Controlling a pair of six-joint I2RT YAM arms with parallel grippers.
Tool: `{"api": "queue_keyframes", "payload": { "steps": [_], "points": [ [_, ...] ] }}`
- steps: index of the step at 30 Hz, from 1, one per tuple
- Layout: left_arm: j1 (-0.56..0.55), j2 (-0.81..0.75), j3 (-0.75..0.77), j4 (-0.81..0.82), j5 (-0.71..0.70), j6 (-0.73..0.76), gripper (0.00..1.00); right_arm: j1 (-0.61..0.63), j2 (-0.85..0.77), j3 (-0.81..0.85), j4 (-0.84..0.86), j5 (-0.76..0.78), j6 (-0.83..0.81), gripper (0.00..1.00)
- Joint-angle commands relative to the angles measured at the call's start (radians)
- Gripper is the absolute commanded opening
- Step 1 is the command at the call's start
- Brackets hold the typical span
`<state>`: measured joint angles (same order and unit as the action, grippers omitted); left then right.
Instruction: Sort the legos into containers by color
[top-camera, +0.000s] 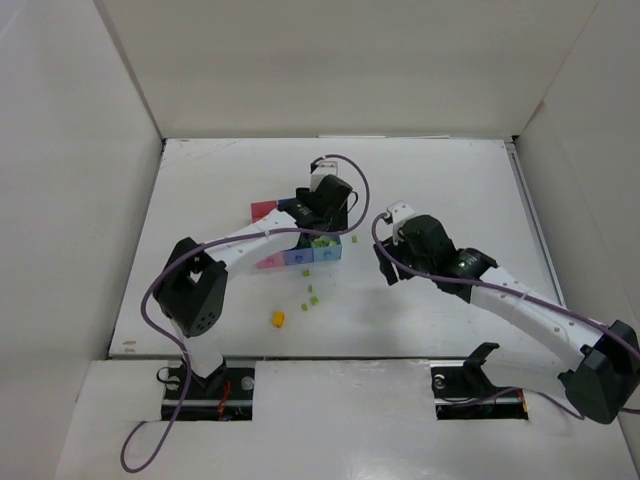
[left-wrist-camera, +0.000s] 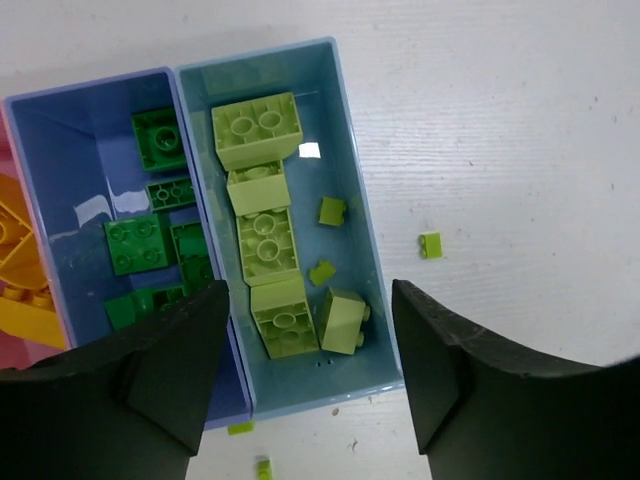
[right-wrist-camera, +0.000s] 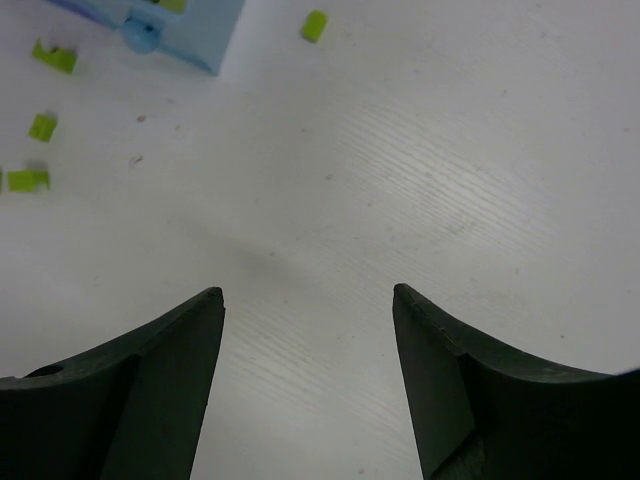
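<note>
White table (left-wrist-camera: 500, 120) bears bins (left-wrist-camera: 366, 220) holding lime, dark-green, seemingly orange legos (left-wrist-camera: 265, 245).

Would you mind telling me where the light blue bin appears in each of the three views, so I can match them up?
Top external: the light blue bin sits near centre, partly under the left arm.
Left wrist: it fills the middle, holding lime legos.
Right wrist: only its corner shows, top left.
Shared landmark: the lone lime lego just outside its right wall.
</note>
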<state>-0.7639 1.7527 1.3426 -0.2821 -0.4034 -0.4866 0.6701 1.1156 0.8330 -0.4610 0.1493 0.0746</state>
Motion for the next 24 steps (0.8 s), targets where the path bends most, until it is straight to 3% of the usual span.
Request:
{"api": "queue_keyframes", "payload": {
  "steps": [1,5,9,16,24],
  "points": [
    [0.012,-0.078,0.012,-0.003,-0.032,0.003,0.63,0.063,0.001,-0.002,0.053,-0.047,-0.050,0.73],
    [0.021,-0.157,-0.043,-0.014,-0.041,-0.043,0.73,0.152,0.013,-0.002,0.122,-0.089,-0.095,0.73],
    [0.021,-0.286,-0.160,-0.037,-0.041,-0.119,1.00,0.285,0.107,-0.002,0.209,-0.105,-0.104,0.73],
    [0.021,-0.565,-0.414,-0.189,-0.063,-0.345,1.00,0.446,0.364,0.081,0.338,-0.056,-0.119,0.72],
    [0.021,-0.864,-0.611,-0.295,-0.019,-0.509,1.00,0.457,0.576,0.126,0.467,-0.036,-0.118,0.63]
  ]
}}
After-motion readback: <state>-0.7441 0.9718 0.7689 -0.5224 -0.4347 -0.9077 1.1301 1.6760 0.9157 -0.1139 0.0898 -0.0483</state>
